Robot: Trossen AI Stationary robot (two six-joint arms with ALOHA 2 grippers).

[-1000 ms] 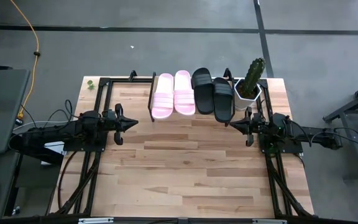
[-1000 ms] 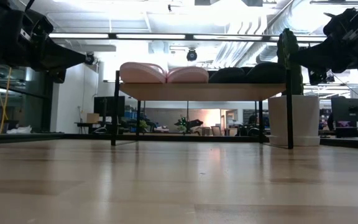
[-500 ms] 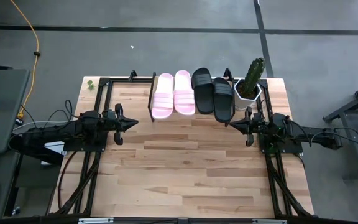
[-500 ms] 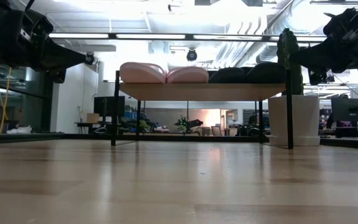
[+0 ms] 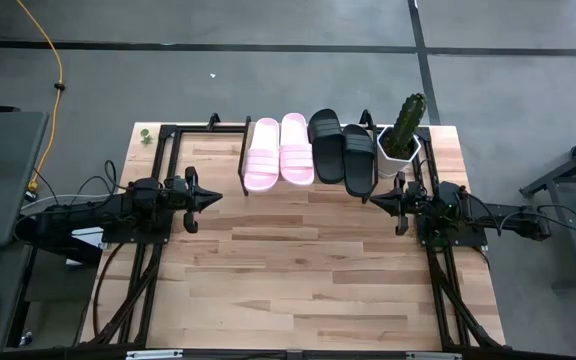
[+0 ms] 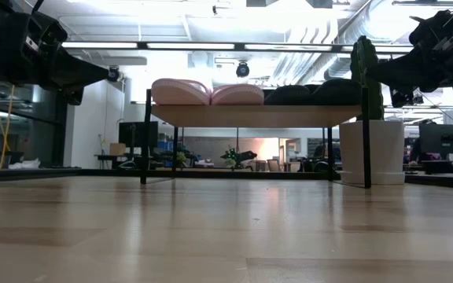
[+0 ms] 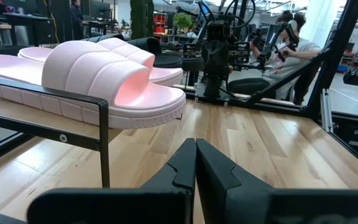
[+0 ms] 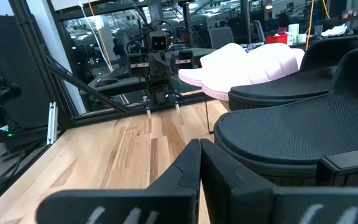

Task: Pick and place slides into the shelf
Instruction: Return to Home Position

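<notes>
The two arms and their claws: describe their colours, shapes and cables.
Both are near-black, built of jointed links. Thin black cables loop around the left arm and trail behind the right arm. The left claw and right claw each have two matte black, angular fingers tapering to a wedge-shaped tip.

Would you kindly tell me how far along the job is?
Done: both pink slides and both black slides lie on the shelf. In hand: nothing; the left gripper and right gripper are shut and empty, at opposite sides of the tabletop. Left: no slide lies off the shelf, so probably only homing remains.
</notes>
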